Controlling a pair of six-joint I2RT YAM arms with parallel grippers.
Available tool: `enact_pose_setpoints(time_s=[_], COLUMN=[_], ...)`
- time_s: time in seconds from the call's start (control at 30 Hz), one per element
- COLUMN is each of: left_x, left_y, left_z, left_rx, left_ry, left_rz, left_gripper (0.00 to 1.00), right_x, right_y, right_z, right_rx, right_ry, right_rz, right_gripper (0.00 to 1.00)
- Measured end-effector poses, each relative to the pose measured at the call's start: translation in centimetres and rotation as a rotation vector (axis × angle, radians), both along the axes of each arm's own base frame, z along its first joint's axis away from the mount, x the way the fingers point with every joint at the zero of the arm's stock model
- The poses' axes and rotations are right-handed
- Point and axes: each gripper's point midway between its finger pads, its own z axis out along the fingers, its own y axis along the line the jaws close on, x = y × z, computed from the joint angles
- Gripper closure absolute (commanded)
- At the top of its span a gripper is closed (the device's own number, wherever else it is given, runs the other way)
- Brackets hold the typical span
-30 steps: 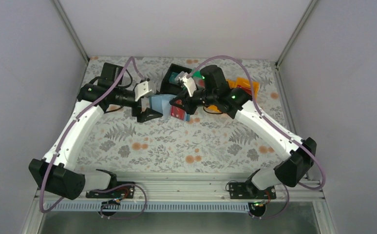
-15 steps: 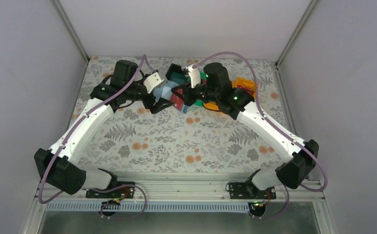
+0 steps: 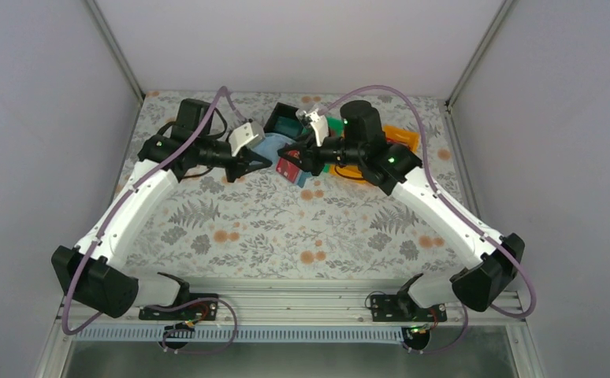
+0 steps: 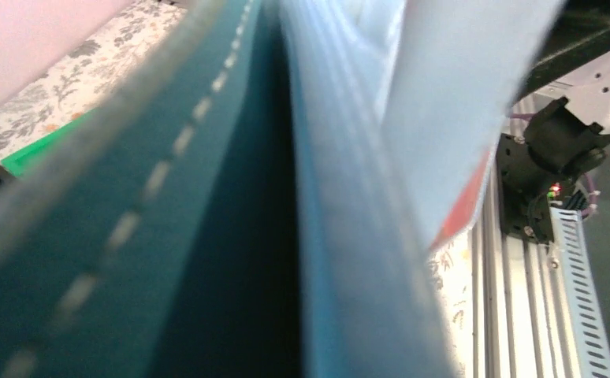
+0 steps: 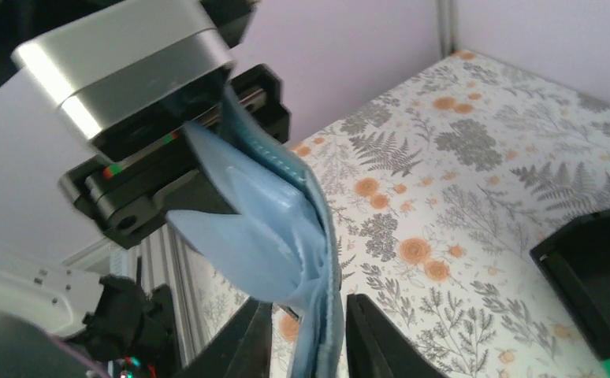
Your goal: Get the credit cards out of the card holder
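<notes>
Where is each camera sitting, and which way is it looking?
Top: high behind the arms, looking down at the table; both arms show, left gripper and right gripper meeting.
Left wrist: pressed against the card holder, facing the near rail; an arm base shows.
Right wrist: looks past its own fingers at the left gripper.
All three share the card holder.

The left arm [image 3: 128, 209] and the right arm [image 3: 436, 206] share one build: glossy white link shells set between chunky black joint housings. A mauve cable [image 3: 381, 87] loops along each arm from base to wrist. Small green lights glow on the right arm's black joints. Each wrist carries a pale silver-grey camera block [image 3: 243, 135]. The left gripper [image 3: 261, 164] is matt black with tiny red and green lights on its body, and the right gripper [image 5: 308, 339] ends in plain black jaws.
</notes>
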Motion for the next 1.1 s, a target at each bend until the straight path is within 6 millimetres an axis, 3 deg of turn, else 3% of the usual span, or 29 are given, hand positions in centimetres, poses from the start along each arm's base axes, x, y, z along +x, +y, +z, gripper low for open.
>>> enact_pose_setpoints(time_s=[0.13,0.23,0.3,0.4,0.5,0.6,0.67,0.7,0.8,0.87,1.0,1.1], left_x=[-0.9,-1.3,-1.6,-2.1,-2.3,-2.3,-2.3,-2.3,-2.2,-2.2,-1.8,-1.7], left_y=[0.3,0.9,1.2,1.3,1.3,1.3,1.3,1.3,1.5,1.5,1.5,1.5], left_z=[0.4,1.0,1.4,2.0,2.0,1.9,1.8,1.8,1.7,1.7,1.7,1.7], left_rx=[-0.025,-0.039,-0.047,-0.06,-0.063,-0.064,-0.065,-0.064,-0.062,-0.065,-0.066,-0.063], left_ry=[0.021,0.012,-0.004,-0.022,-0.023,-0.017,-0.014,-0.012,-0.006,-0.002,0.011,0.018], left_rz=[-0.029,-0.03,-0.028,-0.041,-0.049,-0.05,-0.051,-0.05,-0.042,-0.038,-0.013,-0.002], left_gripper=[0.98,0.98,0.98,0.98,0.98,0.98,0.98,0.98,0.98,0.98,0.98,0.97], right_x=[-1.1,-1.7,-2.2,-2.8,-3.3,-3.9,-4.3,-4.3,-4.3,-4.1,-4.1,-4.0], right_y=[-0.9,-2.8,-3.6,-3.7,-3.4,-3.1,-2.9,-2.8,-2.5,-2.3,-2.2,-2.0], right_z=[0.0,-1.1,-1.8,-2.4,-2.2,-1.5,-1.3,-1.4,-1.6,-1.8,-1.8,-1.6], right_rx=[0.016,0.022,0.026,0.035,0.057,0.095,0.11,0.115,0.122,0.125,0.138,0.155], right_ry=[-0.022,-0.042,-0.039,-0.036,-0.042,-0.04,-0.036,-0.028,-0.002,0.007,0.01,0.011], right_rz=[0.063,0.087,0.099,0.132,0.169,0.217,0.244,0.252,0.263,0.27,0.278,0.278], right_gripper=[0.37,0.33,0.37,0.62,0.8,0.89,0.89,0.85,0.54,0.5,0.54,0.71])
